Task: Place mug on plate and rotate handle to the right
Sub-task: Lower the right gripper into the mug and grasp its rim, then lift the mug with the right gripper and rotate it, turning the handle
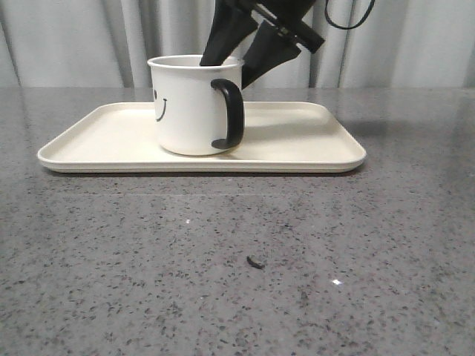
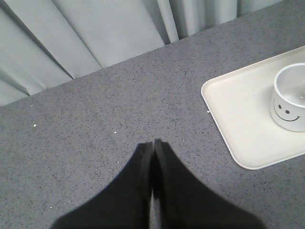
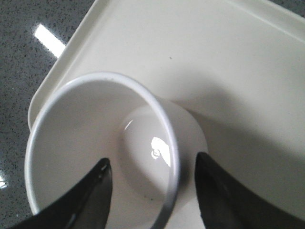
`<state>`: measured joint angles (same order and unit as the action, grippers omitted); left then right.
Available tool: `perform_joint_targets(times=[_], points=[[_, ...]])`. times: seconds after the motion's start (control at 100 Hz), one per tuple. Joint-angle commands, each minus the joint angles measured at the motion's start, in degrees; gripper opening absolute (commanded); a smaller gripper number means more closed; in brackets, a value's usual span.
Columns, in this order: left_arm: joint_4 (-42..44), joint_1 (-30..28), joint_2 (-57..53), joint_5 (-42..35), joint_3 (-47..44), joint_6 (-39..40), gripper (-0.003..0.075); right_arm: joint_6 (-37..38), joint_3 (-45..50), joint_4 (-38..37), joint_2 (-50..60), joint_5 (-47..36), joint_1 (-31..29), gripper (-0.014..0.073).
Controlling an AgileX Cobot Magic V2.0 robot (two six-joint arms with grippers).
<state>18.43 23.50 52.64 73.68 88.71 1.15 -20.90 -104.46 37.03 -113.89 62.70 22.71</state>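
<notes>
One mug [image 1: 194, 104] with one handle [image 1: 229, 113] and one smiley face [image 2: 289, 114] on its side. One plate [image 1: 312, 133]. One bench [image 1: 237, 259], with one small dark speck [image 1: 255, 261] lying on its near part. Two hands: the right hand [image 1: 241, 55] with two fingers [image 3: 90, 195], and the left hand [image 2: 153, 143], also with two fingers. Behind the bench, one grey curtain [image 1: 74, 41].

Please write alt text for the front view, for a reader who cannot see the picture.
A white mug with a black smiley face stands on a cream plate on a grey speckled table, its black handle turned toward the camera. The right end effector straddles the mug's far rim, one finger inside and one outside.
</notes>
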Motion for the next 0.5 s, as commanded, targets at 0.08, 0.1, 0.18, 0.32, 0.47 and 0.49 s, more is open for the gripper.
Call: perform_joint_targets(times=[0.08,0.1,0.18,0.32,0.47,0.49], points=[[1.0,0.4,-0.2,-1.3,1.0,0.6,-0.0019,-0.2,-1.8,2.4,2.1,-1.7,0.1,0.0361],[1.0,0.4,-0.2,-1.3,1.0,0.6,-0.0019,-0.2,-1.8,2.4,2.1,-1.7,0.1,0.0341],[1.0,0.4,-0.2,-1.3,1.0,0.6,-0.0019,-0.2,-1.8,2.4,2.1,-1.9,0.1,0.0225],[1.0,0.4,-0.2,-1.3,1.0,0.6,-0.0019,-0.2,-1.8,2.4,2.1,-2.3,0.1,-0.0002],[1.0,0.4,-0.2,-1.3,1.0,0.6,-0.0019,-0.2,-2.1,2.9,2.1,-2.4,0.1,-0.0063],[1.0,0.4,-0.2,-1.3,1.0,0.6,-0.0019,-0.2,-2.3,3.1,2.1,-2.3,0.1,-0.0063]])
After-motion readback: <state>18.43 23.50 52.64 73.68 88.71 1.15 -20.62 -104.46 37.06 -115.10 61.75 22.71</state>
